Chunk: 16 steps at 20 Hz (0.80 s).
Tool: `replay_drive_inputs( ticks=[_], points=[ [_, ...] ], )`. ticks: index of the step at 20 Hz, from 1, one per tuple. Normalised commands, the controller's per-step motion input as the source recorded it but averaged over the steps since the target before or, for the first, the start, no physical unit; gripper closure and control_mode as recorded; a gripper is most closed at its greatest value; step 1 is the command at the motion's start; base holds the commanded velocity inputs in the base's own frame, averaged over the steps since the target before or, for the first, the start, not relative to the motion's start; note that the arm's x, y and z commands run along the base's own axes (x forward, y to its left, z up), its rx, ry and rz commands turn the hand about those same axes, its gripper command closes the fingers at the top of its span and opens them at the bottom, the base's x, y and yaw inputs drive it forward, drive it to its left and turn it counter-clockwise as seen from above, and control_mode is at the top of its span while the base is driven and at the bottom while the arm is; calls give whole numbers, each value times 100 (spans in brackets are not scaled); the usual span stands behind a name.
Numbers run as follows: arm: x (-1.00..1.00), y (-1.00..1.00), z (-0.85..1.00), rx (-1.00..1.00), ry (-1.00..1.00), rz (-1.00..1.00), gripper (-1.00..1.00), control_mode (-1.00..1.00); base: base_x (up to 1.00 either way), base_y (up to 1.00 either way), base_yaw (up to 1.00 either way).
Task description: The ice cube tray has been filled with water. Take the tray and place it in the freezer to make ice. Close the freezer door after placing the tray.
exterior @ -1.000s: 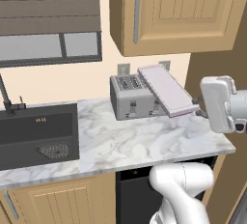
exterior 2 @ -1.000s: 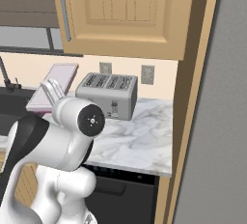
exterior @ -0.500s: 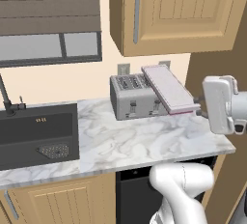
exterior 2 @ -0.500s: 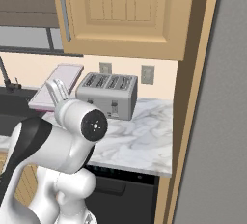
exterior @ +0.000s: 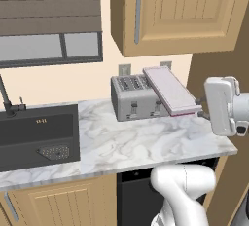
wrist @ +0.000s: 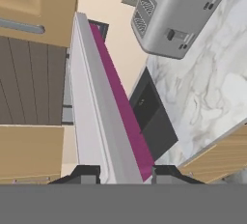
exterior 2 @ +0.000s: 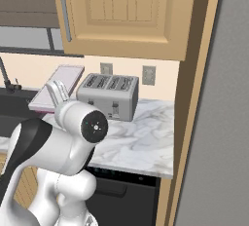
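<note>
The ice cube tray [exterior: 170, 90] is a thin pale pink-lilac slab with a magenta edge. It hangs tilted in the air in front of the silver toaster [exterior: 133, 97], above the counter. My gripper [exterior: 199, 112] is shut on the tray's lower right end. In the right base view the tray [exterior 2: 58, 84] shows behind my arm, with the gripper [exterior 2: 59, 92] clamped on it. The hand view looks along the tray [wrist: 103, 109] edge-on, and the gripper [wrist: 125, 174] has a fingertip on each side. The freezer compartment is out of view.
The marble counter [exterior: 146, 144] carries the toaster, and a dark sink [exterior: 36, 135] lies to its left. Wooden wall cabinets [exterior: 180, 13] hang above. A tall grey fridge panel [exterior 2: 219, 122] stands beyond a wooden upright at the right. I cannot tell whether it is the freezer door.
The hand and the tray have shifted only slightly. The grip on the tray is unchanged.
</note>
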Motion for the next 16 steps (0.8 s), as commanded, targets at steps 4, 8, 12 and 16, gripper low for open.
replay_drive_inputs(
  ticks=[4,8,12,16],
  points=[
    [0,0,0,0,0,0,100,-100,0,0,0],
    [0,0,0,0,0,0,100,100,0,0,0],
    [0,0,0,0,0,0,100,100,0,1,0],
    [0,0,0,0,0,0,100,100,-8,0,0]
  ],
)
